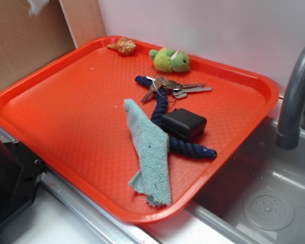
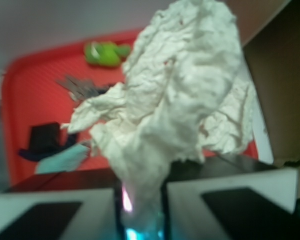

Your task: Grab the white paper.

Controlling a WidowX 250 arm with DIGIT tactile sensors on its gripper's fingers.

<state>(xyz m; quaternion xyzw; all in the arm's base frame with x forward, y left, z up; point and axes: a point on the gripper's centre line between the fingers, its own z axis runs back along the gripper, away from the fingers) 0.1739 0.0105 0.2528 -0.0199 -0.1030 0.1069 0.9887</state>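
White paper [image 1: 37, 6] cut off by top edge.

Pincer [image 2: 138, 200] clamped on white paper [image 2: 180, 95]

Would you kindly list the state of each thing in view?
Paper: crumpled, pinched in the pincer, lifted above the tray.
Pincer: shut on the paper.
Cloth: rumpled, lying over the rope.
Keys: flat on the tray.
Plush: on its side.
Box: closed.
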